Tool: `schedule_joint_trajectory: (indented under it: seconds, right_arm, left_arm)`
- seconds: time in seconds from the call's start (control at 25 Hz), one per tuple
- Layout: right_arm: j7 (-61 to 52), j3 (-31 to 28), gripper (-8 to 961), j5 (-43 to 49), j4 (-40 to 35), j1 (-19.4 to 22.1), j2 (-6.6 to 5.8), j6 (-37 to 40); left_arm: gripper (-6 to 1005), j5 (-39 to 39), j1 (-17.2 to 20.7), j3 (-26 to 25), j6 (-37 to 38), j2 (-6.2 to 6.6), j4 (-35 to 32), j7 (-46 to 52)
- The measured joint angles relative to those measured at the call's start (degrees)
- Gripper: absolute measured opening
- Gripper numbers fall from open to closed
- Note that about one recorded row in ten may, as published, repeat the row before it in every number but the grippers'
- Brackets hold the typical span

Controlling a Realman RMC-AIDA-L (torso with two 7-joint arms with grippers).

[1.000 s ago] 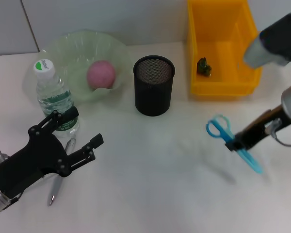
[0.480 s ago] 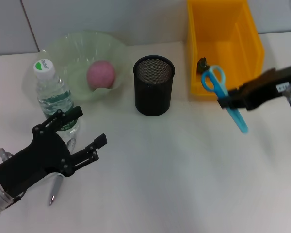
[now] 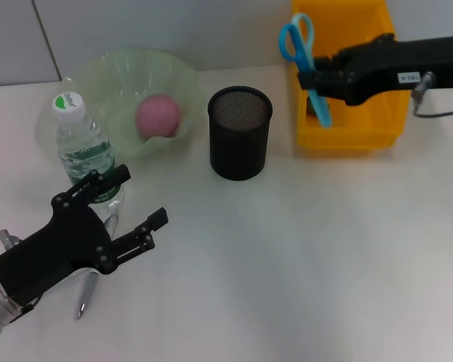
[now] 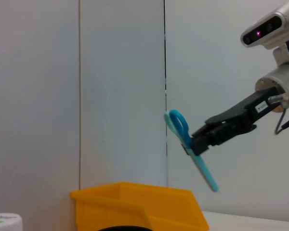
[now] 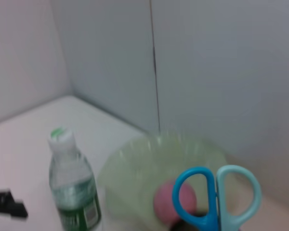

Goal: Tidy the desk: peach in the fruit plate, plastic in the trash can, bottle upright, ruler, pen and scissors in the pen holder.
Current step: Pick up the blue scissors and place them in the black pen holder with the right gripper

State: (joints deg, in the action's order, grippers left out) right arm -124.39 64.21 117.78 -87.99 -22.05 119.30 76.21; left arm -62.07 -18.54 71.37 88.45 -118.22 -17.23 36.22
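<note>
Right pincer (image 3: 315, 78) is clamped on the blue scissors (image 3: 305, 56), up in the air over the yellow bin (image 3: 347, 128), beside the mesh pen holder (image 3: 239, 132); left pincer (image 3: 136, 207) sits open by the water bottle (image 3: 81, 147) on the counter (image 3: 287, 256).

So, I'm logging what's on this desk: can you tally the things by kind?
Containers: 3 (fruit plate, pen holder, trash can)
Stationery: 2 (scissors in the right pincer, pen)
Fruit: 1 (peach)
Bottles: 1 (bottle)
Total: 7
</note>
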Motion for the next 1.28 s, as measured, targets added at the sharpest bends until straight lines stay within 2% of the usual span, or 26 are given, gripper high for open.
schedule_joint_trajectory:
  seconds: [0.28, 0.84, 1.28]
  right_arm:
    - [16.2, -0.4, 228, -13.2, 12.7, -1.4, -0.1, -7.5]
    - [48.5, -0.2, 227, -35.9, 35.3, -5.3, 0.03, -13.4]
    - [66.3, -0.2, 227, -45.0, 53.6, -11.2, 0.13, -14.8]
  left_arm:
    - [796, 0.0, 0.0, 0.0, 0.0, 0.0, 0.1, 0.0]
    - [794, 0.0, 0.0, 0.1, -0.2, 0.0, 0.1, 0.6]
    - [792, -0.2, 0.0, 0.1, -0.2, 0.0, 0.1, 0.6]
